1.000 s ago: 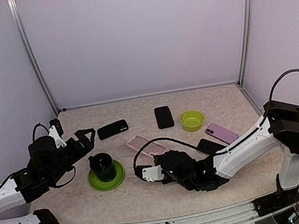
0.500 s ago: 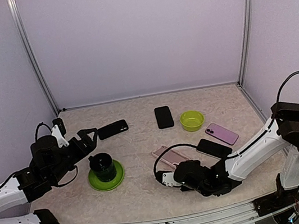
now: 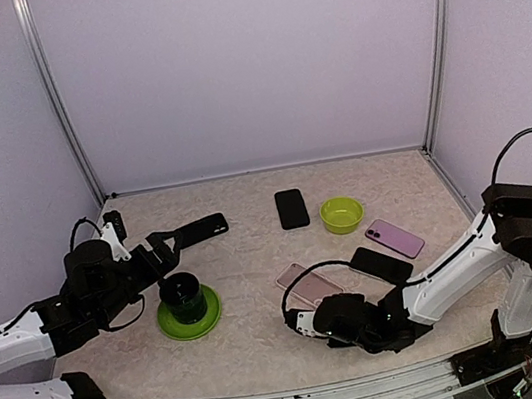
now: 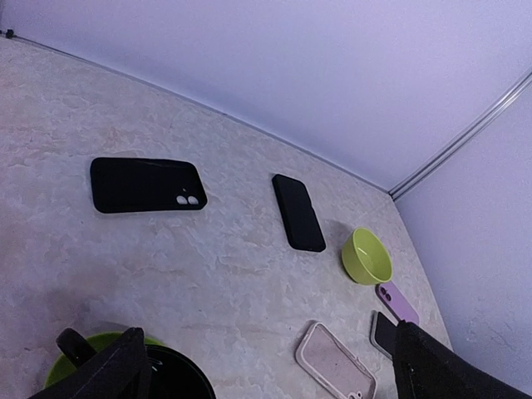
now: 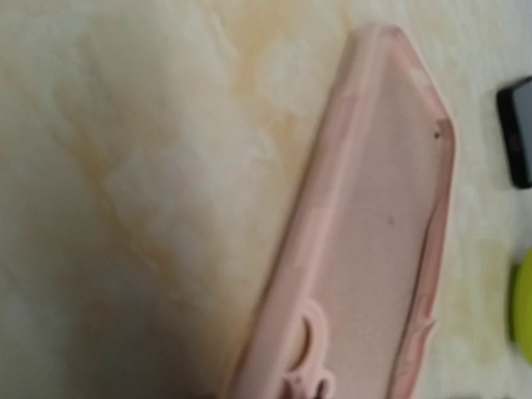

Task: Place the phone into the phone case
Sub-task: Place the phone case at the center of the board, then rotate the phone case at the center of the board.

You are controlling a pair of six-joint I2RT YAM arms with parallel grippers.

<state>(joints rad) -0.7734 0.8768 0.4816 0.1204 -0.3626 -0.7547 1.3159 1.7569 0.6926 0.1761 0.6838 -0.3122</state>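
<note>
Close to the near edge of the table (image 3: 250, 354), the right hand (image 3: 303, 317) sits low, right at the near end of the pink phone case (image 3: 305, 282). I cannot tell if this hand is together or apart. The arm hides it from above, and its own camera shows mostly the case, very close up and lying open side up. A second ago the pink case lay more toward 10 o'clock, nearer the middle of the table. The right hand has pulled it toward 4 o'clock, and in the last half second it has hardly moved. Now the black phone (image 3: 380, 264) lies just beside the case at its 2 o'clock, with a small gap between them. I think that is good for the task: the phone and the empty case are neighbours now, so the phone has only a short way to go. It is not in the case yet. At 9 o'clock from the case, well apart, a dark cup (image 3: 180, 292) stands on a green saucer (image 3: 193, 323). Just past the cup the left hand (image 3: 160, 251) hovers with its fingers wide apart and nothing in them. It has slid a little toward 3 o'clock. Farther back, a purple phone (image 3: 394, 237) lies at 1 o'clock from the black phone. Behind it is a green bowl (image 3: 341, 214). A second black phone (image 3: 292, 209) lies at 12 o'clock from the pink case, and a black case (image 3: 200, 230) lies at its 10 o'clock.
</note>
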